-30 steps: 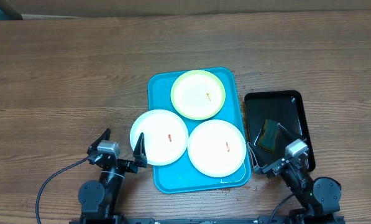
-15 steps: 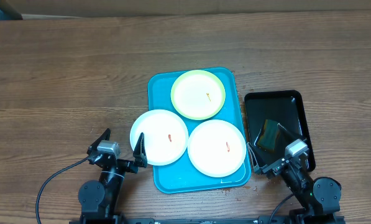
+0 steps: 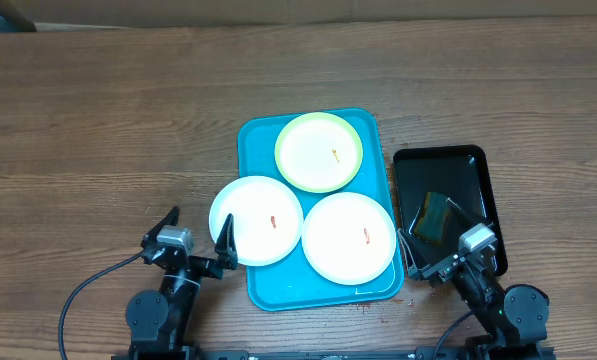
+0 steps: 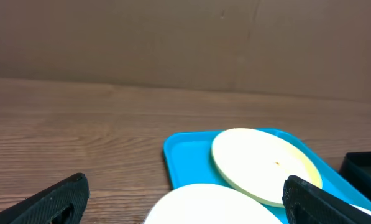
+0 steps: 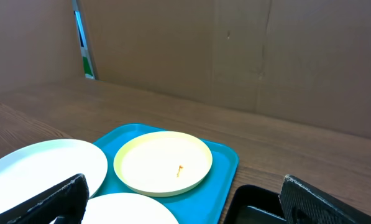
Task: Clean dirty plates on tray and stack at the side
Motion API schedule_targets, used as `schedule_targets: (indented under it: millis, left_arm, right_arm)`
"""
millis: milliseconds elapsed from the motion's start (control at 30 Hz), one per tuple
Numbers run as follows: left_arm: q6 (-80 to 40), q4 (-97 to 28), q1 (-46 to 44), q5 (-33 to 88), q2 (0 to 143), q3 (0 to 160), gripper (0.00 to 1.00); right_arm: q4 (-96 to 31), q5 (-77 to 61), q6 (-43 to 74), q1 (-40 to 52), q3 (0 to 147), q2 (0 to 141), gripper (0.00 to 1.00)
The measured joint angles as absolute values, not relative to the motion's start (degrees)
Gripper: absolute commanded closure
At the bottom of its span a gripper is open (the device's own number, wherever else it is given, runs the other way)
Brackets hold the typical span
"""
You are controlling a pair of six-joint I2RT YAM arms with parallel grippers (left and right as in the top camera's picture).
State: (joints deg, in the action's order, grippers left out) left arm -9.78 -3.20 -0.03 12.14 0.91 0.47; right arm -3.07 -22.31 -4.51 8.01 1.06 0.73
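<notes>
- Three plates [image 3: 349,238] lie on the blue tray [image 3: 266,292], left one overhanging its edge
- black tray [image 3: 475,165] with sponge [image 3: 436,218] just beside, right
- left fingers [image 4: 48,202] and right fingers [image 5: 334,202] spread wide, holding nothing

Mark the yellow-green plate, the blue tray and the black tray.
yellow-green plate [image 3: 318,151]: overhead view, its flat centre.
blue tray [image 3: 273,286]: overhead view, bare floor near its front-left corner.
black tray [image 3: 450,174]: overhead view, bare floor at its far end.

Black tray [image 3: 473,175] with sponge [image 3: 436,217]
</notes>
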Motion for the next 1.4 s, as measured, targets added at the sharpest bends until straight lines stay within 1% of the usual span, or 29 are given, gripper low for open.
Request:
schedule_targets:
  millis: [100, 167, 300, 400, 600, 700, 833, 967, 1067, 1233, 1400]
  left_arm:
    - [-13.5, -2.8, 0.0, 16.1, 0.9, 0.5, 0.0]
    - [-16.9, -2.6, 0.0, 19.8, 0.9, 0.5, 0.0]
    - [-19.9, -2.4, 0.0, 25.8, 0.9, 0.5, 0.0]
    - [-21.6, -0.8, 0.0, 29.8, 0.9, 0.5, 0.0]
    - [-23.4, 0.1, 0.0, 32.6, 0.9, 3.7, 0.0]
    - [-23.8, -5.0, 0.0, 33.1, 2.2, 10.2, 0.0]
    - [-23.4, -14.2, 0.0, 33.7, 8.6, 21.6, 0.0]
    - [-22.0, -24.3, 0.0, 35.0, 19.6, 34.2, 0.0]
    - [-20.3, -35.1, 0.0, 35.8, 29.8, 46.2, 0.0]
    - [-17.0, -50.7, 0.0, 36.4, 41.9, 60.5, 0.0]
    - [-15.6, -57.3, 0.0, 36.9, 48.0, 64.5, 0.0]
  right_arm:
    - [-3.1, -23.9, -4.5, 8.0, 1.1, 0.7, 0.0]
    - [-3.0, -27.3, -4.5, 8.0, 1.1, 0.7, 0.0]
    - [-1.7, -35.2, -4.1, 8.0, 1.1, 0.7, 0.0]
    - [-1.1, -40.2, 0.4, 8.0, 1.1, 0.7, 0.0]
    - [-1.6, -43.5, 9.4, 8.0, 1.5, 0.7, 0.0]
    - [-7.1, -43.4, 11.6, 8.0, 6.2, 1.1, 0.0]
    - [-18.5, -40.8, 12.2, 8.0, 19.2, 5.3, 0.0]
    - [-29.7, -37.0, 10.8, 8.0, 34.7, 14.4, 0.0]
    - [-37.2, -33.9, 9.8, 8.0, 45.2, 22.4, 0.0]
    - [-43.5, -34.3, 9.2, 8.0, 55.9, 32.7, 0.0]
    - [-45.4, -38.0, 9.0, 8.0, 57.2, 37.1, 0.0]
